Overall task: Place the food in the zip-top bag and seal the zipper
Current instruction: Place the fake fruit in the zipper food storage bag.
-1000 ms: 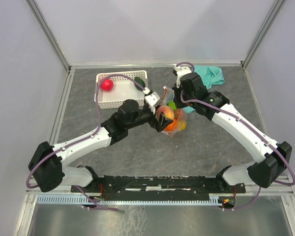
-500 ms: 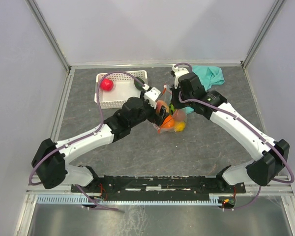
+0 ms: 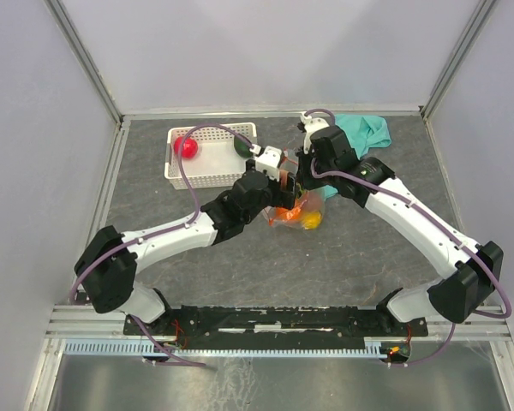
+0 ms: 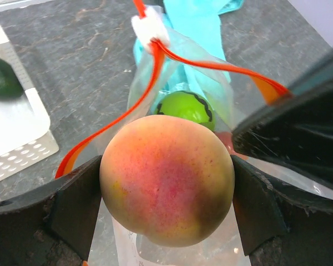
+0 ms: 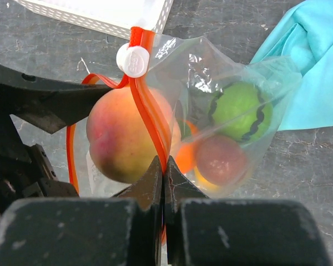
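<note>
My left gripper (image 4: 166, 194) grips a peach-pink fruit (image 4: 167, 180) and holds it at the open mouth of the clear zip-top bag (image 4: 211, 88). The red-orange zipper (image 4: 155, 66) with its white slider (image 4: 148, 26) loops around the fruit. My right gripper (image 5: 164, 166) is shut on the zipper strip (image 5: 147, 111) and holds the mouth up. Inside the bag lie a green fruit (image 5: 240, 111), a brownish one (image 5: 220, 159) and an orange one (image 5: 186, 155). In the top view both grippers (image 3: 284, 190) (image 3: 301, 184) meet over the bag (image 3: 304, 216).
The white perforated basket (image 3: 207, 175) stands at the back left with a red fruit (image 3: 186, 146) and a dark green one (image 3: 242, 147) in it. A teal cloth (image 3: 367, 130) lies behind the bag at the back right.
My left gripper has carried the peach-pink fruit back, up to the bag's mouth. The right gripper has stayed on the zipper strip.
</note>
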